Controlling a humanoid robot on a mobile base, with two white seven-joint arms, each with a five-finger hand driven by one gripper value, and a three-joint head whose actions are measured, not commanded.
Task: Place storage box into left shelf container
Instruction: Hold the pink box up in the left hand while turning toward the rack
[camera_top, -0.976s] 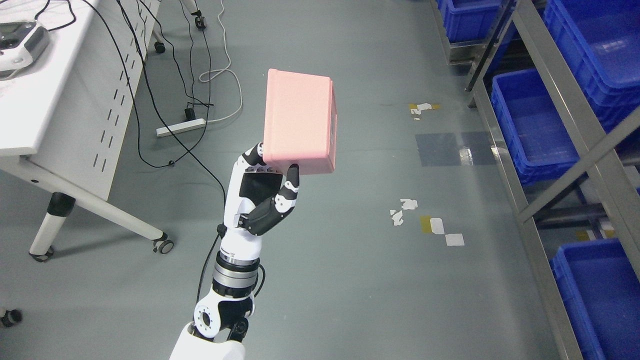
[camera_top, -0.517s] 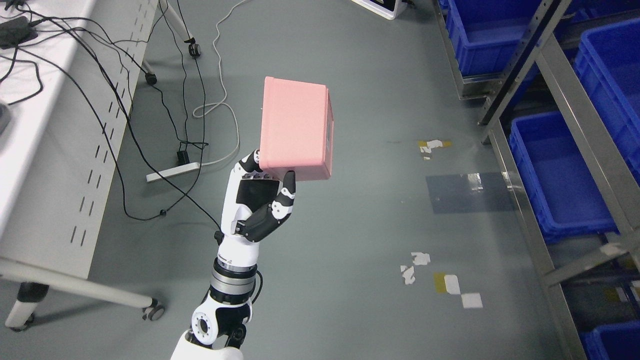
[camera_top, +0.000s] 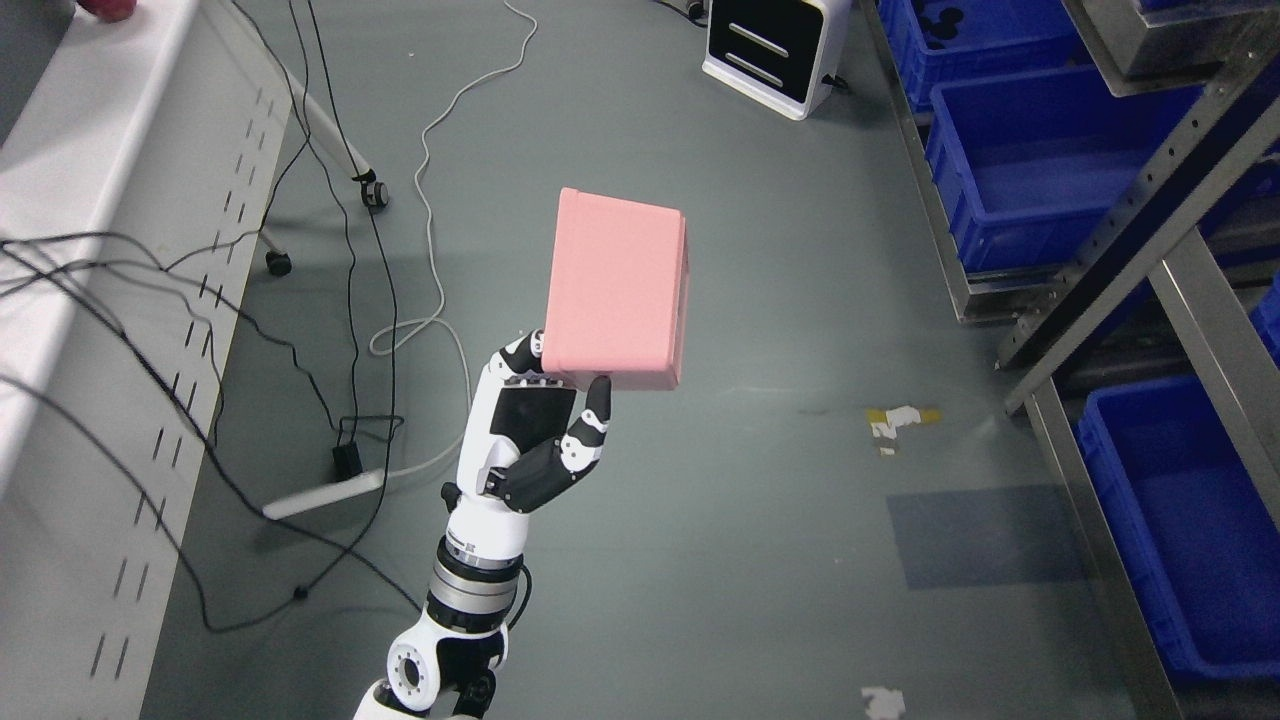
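A pink storage box (camera_top: 618, 288) is held up in the middle of the head view, above the grey floor. My left hand (camera_top: 545, 400) is shut on its near end, thumb against the underside edge and fingers behind it. The arm rises from the bottom edge left of the middle. Blue shelf containers (camera_top: 1040, 160) sit in the metal shelf (camera_top: 1120, 240) along the right side, well to the right of the box. The right hand is out of view.
A white table (camera_top: 90, 300) with a perforated panel stands at the left, with black cables (camera_top: 330, 300) and a power strip (camera_top: 320, 495) on the floor beside it. A white and black device (camera_top: 775, 50) stands at the top. Tape scraps (camera_top: 900, 420) mark the floor.
The whole view has shifted, so the camera has moved: floor marks and shelf slid down the picture. The hand keeps the same hold on the pink box.
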